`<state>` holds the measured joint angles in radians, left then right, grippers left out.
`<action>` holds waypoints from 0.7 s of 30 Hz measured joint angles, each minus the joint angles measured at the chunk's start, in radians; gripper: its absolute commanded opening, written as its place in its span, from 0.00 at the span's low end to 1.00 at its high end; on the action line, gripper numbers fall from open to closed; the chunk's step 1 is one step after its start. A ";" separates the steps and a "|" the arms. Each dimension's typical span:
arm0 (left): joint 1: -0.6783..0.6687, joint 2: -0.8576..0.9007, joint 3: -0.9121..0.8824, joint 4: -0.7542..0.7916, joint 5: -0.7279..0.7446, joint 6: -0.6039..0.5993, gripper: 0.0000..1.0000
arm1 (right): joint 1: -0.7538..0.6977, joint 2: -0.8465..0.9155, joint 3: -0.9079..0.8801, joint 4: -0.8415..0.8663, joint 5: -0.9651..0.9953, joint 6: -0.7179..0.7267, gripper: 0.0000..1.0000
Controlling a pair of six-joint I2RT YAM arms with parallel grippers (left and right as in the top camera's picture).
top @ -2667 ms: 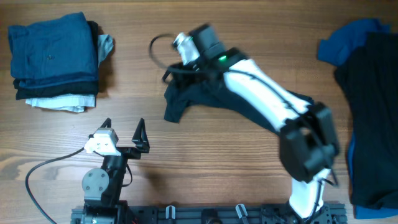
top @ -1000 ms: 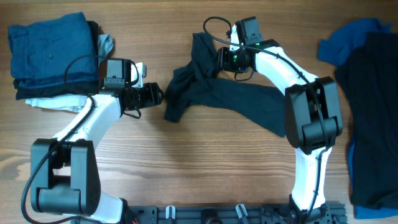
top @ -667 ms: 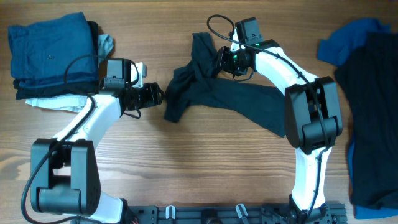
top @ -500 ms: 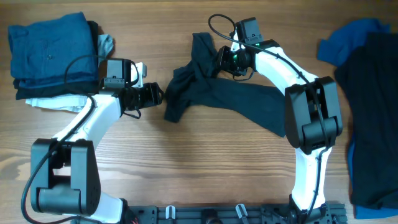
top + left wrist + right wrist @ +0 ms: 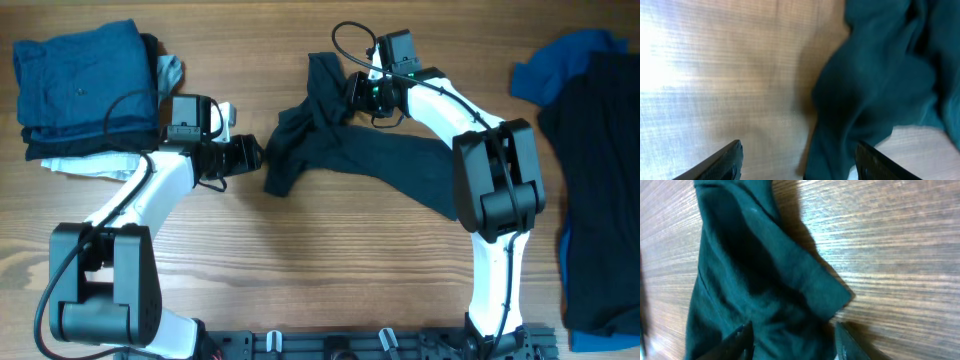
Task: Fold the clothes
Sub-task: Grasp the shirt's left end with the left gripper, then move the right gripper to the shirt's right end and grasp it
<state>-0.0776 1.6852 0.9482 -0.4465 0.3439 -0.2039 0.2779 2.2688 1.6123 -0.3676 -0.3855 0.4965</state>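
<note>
Wooden counter (image 5: 330,270) from above. One navy shirt (image 5: 400,160) lies crumpled at centre, its long axis left to right. The left gripper (image 5: 254,153), jaws open and empty, sits just left of the shirt's left edge. The right gripper (image 5: 350,95), jaws parted, straddles its far end. One folded stack (image 5: 85,85) lies far left, one unfolded heap (image 5: 590,170) right.
</note>
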 measured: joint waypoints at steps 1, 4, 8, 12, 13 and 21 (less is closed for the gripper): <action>0.000 0.000 0.002 -0.037 0.007 0.001 0.64 | -0.006 -0.004 0.000 -0.003 -0.003 -0.019 0.67; 0.000 0.000 0.003 -0.162 0.033 -0.001 0.46 | -0.031 -0.019 0.000 -0.021 -0.001 -0.062 0.67; 0.000 0.000 0.003 -0.226 0.047 0.004 0.46 | -0.074 -0.069 0.000 -0.055 0.001 -0.105 0.68; -0.026 0.000 0.003 -0.214 0.047 0.004 0.47 | -0.100 -0.103 0.000 -0.103 0.005 -0.132 0.68; -0.049 0.000 0.003 -0.186 0.047 0.004 0.47 | -0.105 -0.103 0.000 -0.121 0.013 -0.138 0.68; -0.214 0.000 0.003 -0.091 -0.109 -0.070 0.40 | -0.154 -0.103 0.000 -0.195 0.039 -0.170 0.70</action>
<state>-0.2920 1.6855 0.9512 -0.5377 0.2344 -0.2741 0.1242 2.1662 1.6123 -0.5625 -0.3466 0.3264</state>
